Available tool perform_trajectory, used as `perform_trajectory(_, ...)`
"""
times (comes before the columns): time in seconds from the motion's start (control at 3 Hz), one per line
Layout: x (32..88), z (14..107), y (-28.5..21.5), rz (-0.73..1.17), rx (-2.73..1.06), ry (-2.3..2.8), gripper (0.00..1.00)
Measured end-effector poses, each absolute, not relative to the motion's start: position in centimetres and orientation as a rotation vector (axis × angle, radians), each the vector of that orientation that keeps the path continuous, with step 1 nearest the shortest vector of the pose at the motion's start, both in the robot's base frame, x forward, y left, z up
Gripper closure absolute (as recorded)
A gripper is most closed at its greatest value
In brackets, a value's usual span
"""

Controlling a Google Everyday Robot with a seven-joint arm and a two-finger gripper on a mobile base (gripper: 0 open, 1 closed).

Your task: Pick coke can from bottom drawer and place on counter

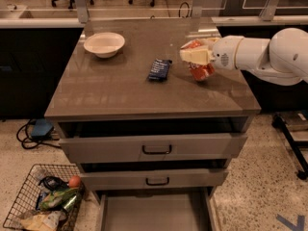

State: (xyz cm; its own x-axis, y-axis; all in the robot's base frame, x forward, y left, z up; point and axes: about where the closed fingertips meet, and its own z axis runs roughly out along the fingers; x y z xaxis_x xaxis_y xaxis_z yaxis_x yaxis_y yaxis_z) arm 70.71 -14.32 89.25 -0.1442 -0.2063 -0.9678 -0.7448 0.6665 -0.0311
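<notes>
Gripping the tilted coke can (202, 71) — end effector (194, 56) over the counter (120, 90).

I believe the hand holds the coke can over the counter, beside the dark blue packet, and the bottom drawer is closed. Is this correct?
Not quite. The bottom drawer is not closed: the camera view shows it pulled open. The rest stands: the hand holds the coke can over the counter, beside the dark blue packet.
</notes>
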Motion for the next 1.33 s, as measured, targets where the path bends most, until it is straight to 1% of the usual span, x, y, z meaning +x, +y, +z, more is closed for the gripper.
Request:
perform_trajectory(0.33,71.68,89.03,-13.55,0.59,-0.797,1.664,1.0)
perform_trajectory(0.67,71.18,89.68,-14.37,0.542,-0.802,1.645,1.0)
perform_trajectory(1.0,71.18,89.66,-14.45,0.541,-0.801,1.645,1.0)
perform_trajectory(1.33,71.11,89.87,-14.26,0.616,-0.725,1.573,1.0)
